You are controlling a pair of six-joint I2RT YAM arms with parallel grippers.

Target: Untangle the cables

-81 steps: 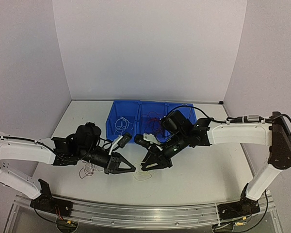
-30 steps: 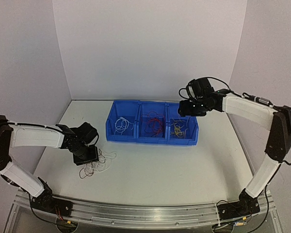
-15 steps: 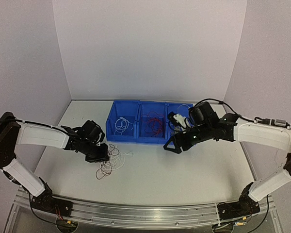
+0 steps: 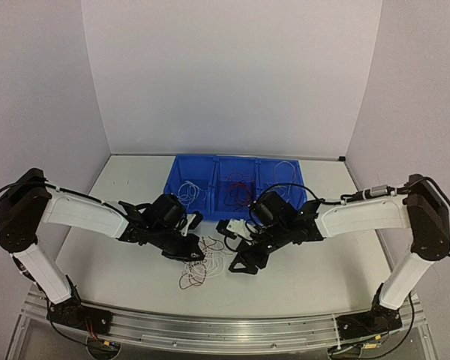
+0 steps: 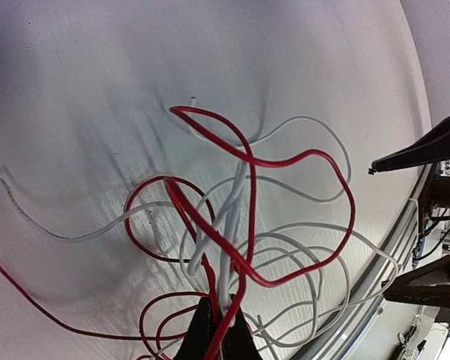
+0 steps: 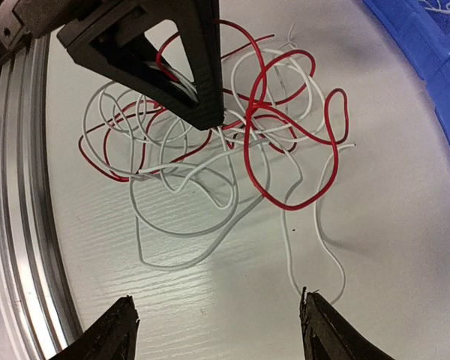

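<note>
A tangle of thin red and white cables [image 4: 199,270] lies on the white table in front of the bins. My left gripper [image 4: 199,256] is at its left edge and shut on a bunch of red and white strands [image 5: 223,304], pinched between its black fingers [image 5: 202,341]. The loops [image 5: 285,217] fan out ahead of it. My right gripper [image 4: 238,259] hovers low just right of the tangle, open, with bare table between its fingertips [image 6: 322,330]. In the right wrist view [image 6: 219,319] the cables [image 6: 232,142] lie just beyond the jaws, and one white strand [image 6: 315,240] runs near the right fingertip.
Three joined blue bins [image 4: 210,160] stand behind the tangle, holding white cables [image 4: 186,191] and red cables [image 4: 238,192]; my right arm covers part of the right bin. A metal rail [image 6: 15,187] marks the table's near edge, close to the tangle.
My left gripper closed on the tangle and dragged it right, toward the table's middle. My right arm came down from above the bins to the tangle's right side, still open.
</note>
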